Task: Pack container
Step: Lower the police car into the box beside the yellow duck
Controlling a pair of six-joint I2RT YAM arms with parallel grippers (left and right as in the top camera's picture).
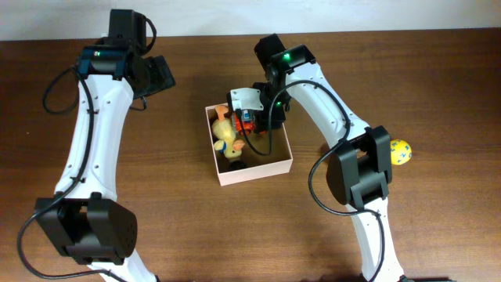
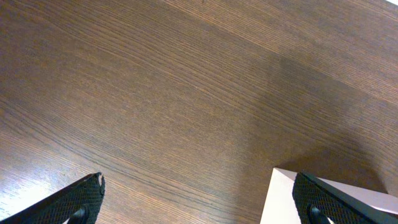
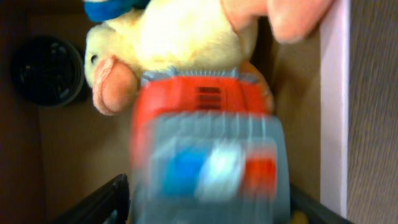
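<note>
The container (image 1: 282, 166), a square cream-walled box with a tan inside, sits at the table's middle. It holds a yellow plush duck (image 1: 225, 133) and a small black round thing (image 1: 236, 164). My right gripper (image 1: 249, 119) hangs over the container's far side. In the right wrist view its fingers (image 3: 208, 208) stand wide apart on either side of a blurred red and grey toy car (image 3: 208, 143), which lies against the duck (image 3: 180, 37). My left gripper (image 1: 160, 74) is open and empty over bare table, up and left of the container; a white container corner (image 2: 280, 196) shows beside its right finger.
A yellow ball with blue dots (image 1: 400, 152) lies on the table right of the container, by the right arm's base link. The black round thing (image 3: 46, 68) sits in the container's corner in the right wrist view. The table (image 1: 180, 211) is dark brown wood.
</note>
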